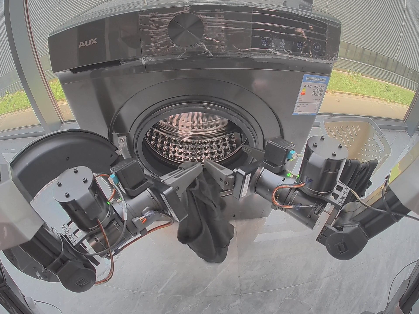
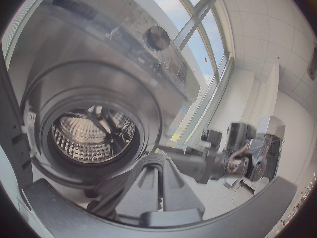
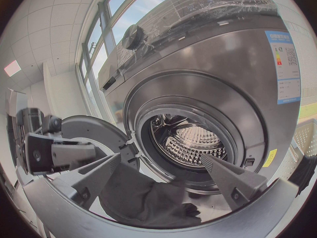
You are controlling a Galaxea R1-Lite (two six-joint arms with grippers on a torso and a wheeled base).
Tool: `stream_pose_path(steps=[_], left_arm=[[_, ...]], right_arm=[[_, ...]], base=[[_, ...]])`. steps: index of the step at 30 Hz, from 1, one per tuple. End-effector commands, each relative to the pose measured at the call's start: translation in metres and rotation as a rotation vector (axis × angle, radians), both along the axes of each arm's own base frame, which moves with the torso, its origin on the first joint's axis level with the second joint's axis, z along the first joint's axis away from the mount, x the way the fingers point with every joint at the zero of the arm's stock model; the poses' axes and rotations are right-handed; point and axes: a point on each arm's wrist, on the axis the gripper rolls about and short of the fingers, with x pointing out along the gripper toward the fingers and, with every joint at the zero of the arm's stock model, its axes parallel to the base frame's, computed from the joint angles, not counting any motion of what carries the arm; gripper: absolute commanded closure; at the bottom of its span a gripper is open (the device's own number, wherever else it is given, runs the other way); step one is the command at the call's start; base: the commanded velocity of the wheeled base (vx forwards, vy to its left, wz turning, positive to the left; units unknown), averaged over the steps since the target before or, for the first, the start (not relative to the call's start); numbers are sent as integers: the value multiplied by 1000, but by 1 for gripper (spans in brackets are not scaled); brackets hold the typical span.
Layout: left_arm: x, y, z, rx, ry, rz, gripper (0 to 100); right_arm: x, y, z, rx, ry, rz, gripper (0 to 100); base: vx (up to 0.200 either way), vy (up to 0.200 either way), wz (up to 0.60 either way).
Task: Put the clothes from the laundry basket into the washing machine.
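Closest in, under the head camera, the left gripper [image 1: 197,167] has its fingers clamped on a black garment [image 1: 205,223]. It hangs limp below the door rim, right in front of the washing machine [image 1: 192,83] and outside the drum [image 1: 192,140]. The right gripper [image 1: 227,157] sits beside it, fingers spread, holding nothing. Pale logo lettering [image 1: 87,43] marks the control panel's left end. A blue-edged energy label [image 1: 310,94] with coloured bars and a square code sticks to the front's upper right. The laundry basket [image 1: 362,136] stands right of the machine, with dark clothes [image 1: 360,173] draped over its rim.

Over to the left wrist view: cloth is wrapped over the closed fingertips, with the dial [image 2: 158,37] high on the panel.

And the right wrist view adds a small yellow sticker [image 3: 270,157] by the door ring, its print too small to read, plus the open door [image 3: 89,129].
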Motion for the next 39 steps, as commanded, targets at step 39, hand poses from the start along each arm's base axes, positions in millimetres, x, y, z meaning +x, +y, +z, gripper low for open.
stream_pose_path(steps=[39], left_arm=[[17,-10,3,-31,-26,90,100]], right_arm=[[-20,5,-41,-119,38,184,0]], base=[[0,0,0]])
